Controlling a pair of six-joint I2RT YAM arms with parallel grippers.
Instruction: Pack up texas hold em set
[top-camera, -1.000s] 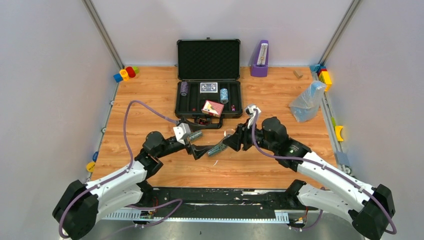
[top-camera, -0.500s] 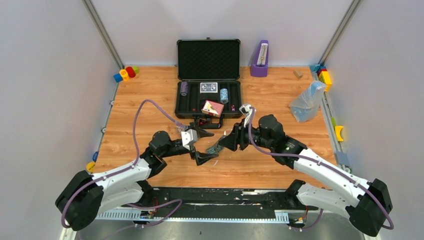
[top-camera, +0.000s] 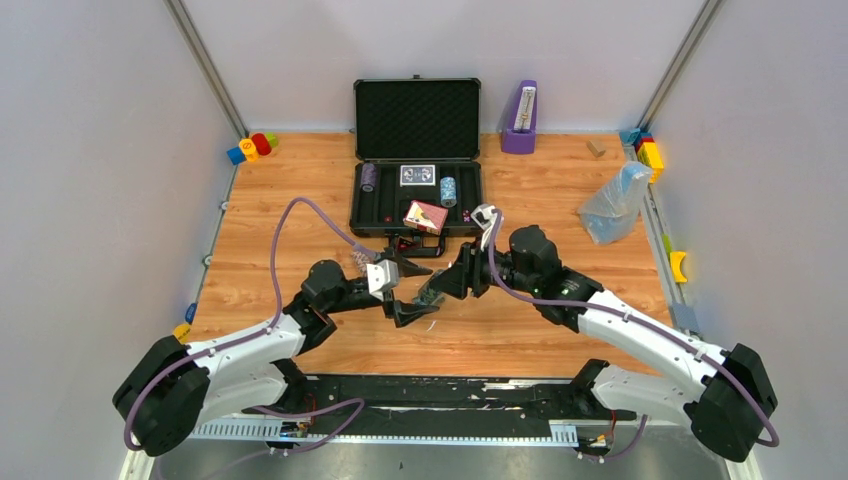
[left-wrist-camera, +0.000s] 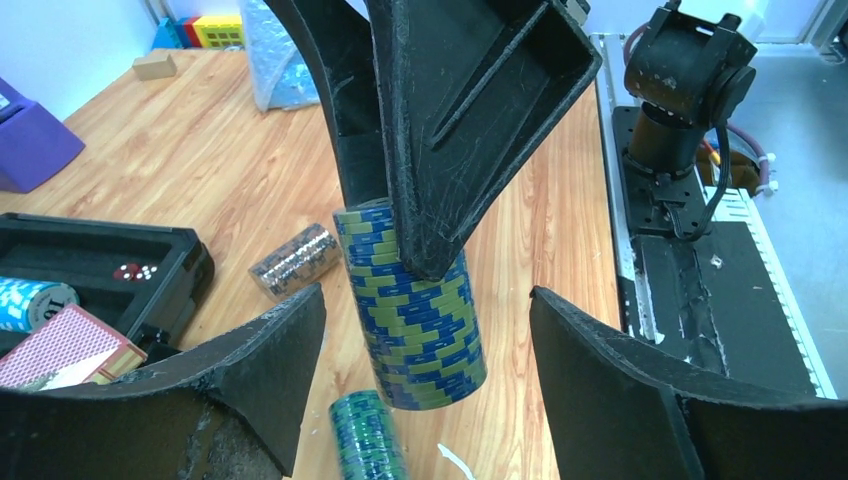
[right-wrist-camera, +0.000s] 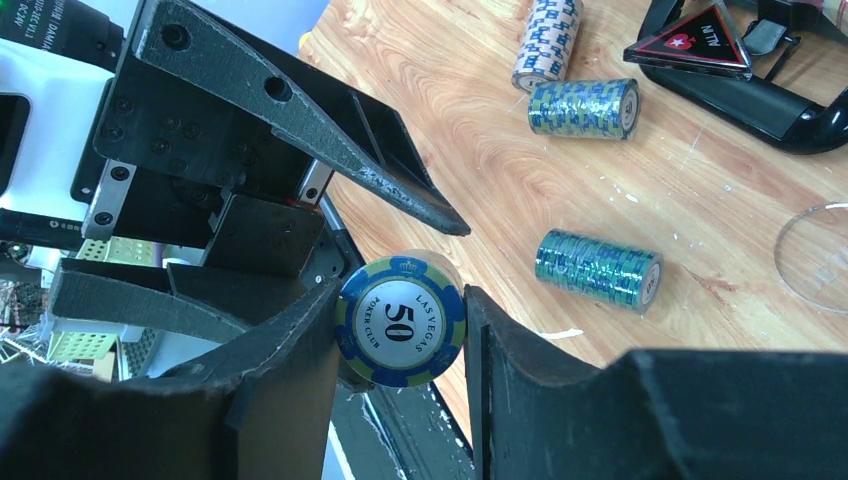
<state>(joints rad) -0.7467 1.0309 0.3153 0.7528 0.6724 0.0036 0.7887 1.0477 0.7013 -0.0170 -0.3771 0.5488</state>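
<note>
Two grippers meet above the table (top-camera: 560, 200), just in front of the open case (top-camera: 417, 120). Right gripper (right-wrist-camera: 400, 292): clenched on a blue-and-olive chip stack (right-wrist-camera: 401, 335) marked 50, held off the table. Left gripper (left-wrist-camera: 425, 300): closing, with one finger on either side of the same stack and a gap on each side. Three loose chip stacks (right-wrist-camera: 598, 268) lie on their sides on the table in front of the case. The case tray holds two stored chip stacks (top-camera: 447, 190), a blue card deck (top-camera: 418, 175) and a tilted red card deck (top-camera: 425, 216).
</note>
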